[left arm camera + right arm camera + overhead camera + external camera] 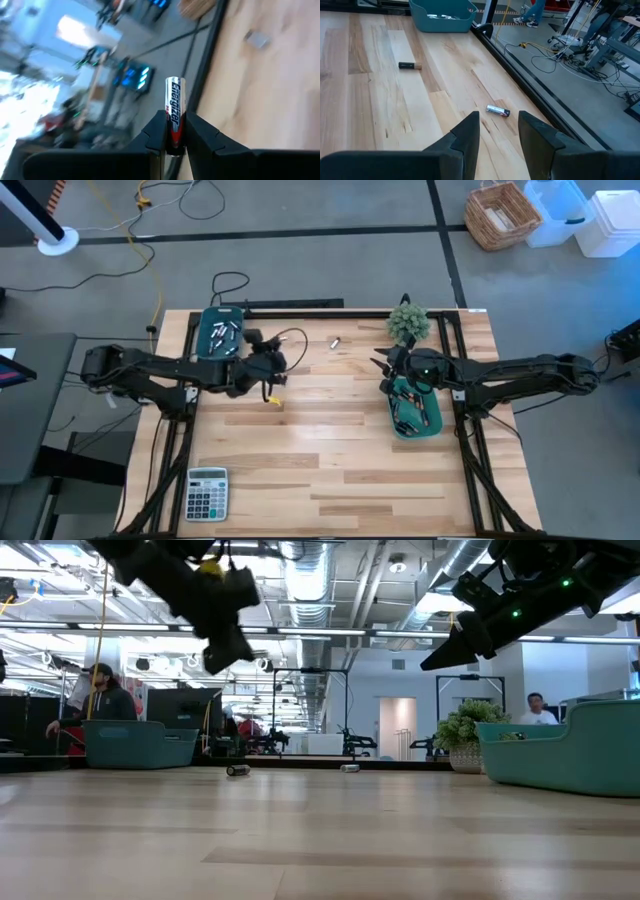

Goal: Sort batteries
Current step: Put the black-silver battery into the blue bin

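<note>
My left gripper (174,137) hangs above the table just right of the left teal tray (222,332), shut on a silver battery (174,102). That tray holds several batteries. My right gripper (499,131) stands open in the air over the far end of the right teal tray (415,415), which also holds batteries. Two loose batteries lie on their sides on the wood: a silver one (498,111) near the far edge and a dark one (410,65) farther left. My left gripper pinches the silver battery between its two fingers at one end (173,135). The battery lies along the fingers, and most of its length sticks out past the fingertips (159,131). It is lifted clear of the table.
A small potted plant (408,323) stands at the far edge beside the right tray. A grey calculator (207,492) lies at the near left corner. The middle and near part of the table (330,450) is bare wood. People show in the room behind.
</note>
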Available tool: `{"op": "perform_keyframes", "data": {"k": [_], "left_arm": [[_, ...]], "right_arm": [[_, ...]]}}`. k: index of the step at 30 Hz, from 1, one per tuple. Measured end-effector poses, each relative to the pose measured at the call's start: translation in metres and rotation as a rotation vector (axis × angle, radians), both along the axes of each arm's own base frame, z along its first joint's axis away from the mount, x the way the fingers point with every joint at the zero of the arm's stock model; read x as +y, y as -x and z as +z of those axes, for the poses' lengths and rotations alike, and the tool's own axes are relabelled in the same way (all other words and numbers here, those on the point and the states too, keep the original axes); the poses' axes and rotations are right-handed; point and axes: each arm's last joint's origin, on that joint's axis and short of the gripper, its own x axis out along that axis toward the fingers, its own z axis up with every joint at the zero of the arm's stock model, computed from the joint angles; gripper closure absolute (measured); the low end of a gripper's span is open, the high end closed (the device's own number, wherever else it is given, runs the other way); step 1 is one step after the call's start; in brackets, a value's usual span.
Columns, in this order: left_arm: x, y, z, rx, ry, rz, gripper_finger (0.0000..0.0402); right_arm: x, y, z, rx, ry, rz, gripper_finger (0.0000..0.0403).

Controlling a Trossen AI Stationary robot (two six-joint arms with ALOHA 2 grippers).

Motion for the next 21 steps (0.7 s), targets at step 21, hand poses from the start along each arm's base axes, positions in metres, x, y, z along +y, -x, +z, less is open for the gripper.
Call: {"op": "perform_keyframes", "data": {"k": [21], "left_arm": [[0.066,0.058,-0.035,0.026,0.162,0.556,0.0356]], "right_arm": [[0.000,0.000,0.001,-0.011,-0.005,-0.002,0.0255]]}}
